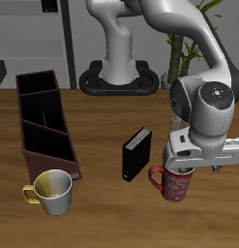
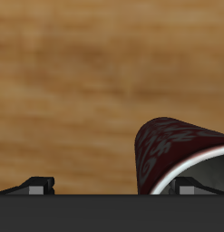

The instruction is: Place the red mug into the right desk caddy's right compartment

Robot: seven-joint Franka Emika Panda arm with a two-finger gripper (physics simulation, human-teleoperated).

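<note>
My gripper sits right down over the red mug, which stands upright on the wooden counter near its front edge. From the exterior view my fingers reach the mug's rim, but the hand body hides the contact, and I cannot tell whether my jaws are clenched on the mug or released around it. In my wrist view the mug's speckled dark red wall and a sliver of its pale rim fill the space by one fingertip; the other fingertip stands well apart from it over bare wood.

Just beside the mug, a little farther back, stands a small black upright book. The right desk caddy lies well apart from the mug across the counter, its four cells open to the top. A cream-yellow mug stands near the caddy's front end, close to the counter's front edge.
</note>
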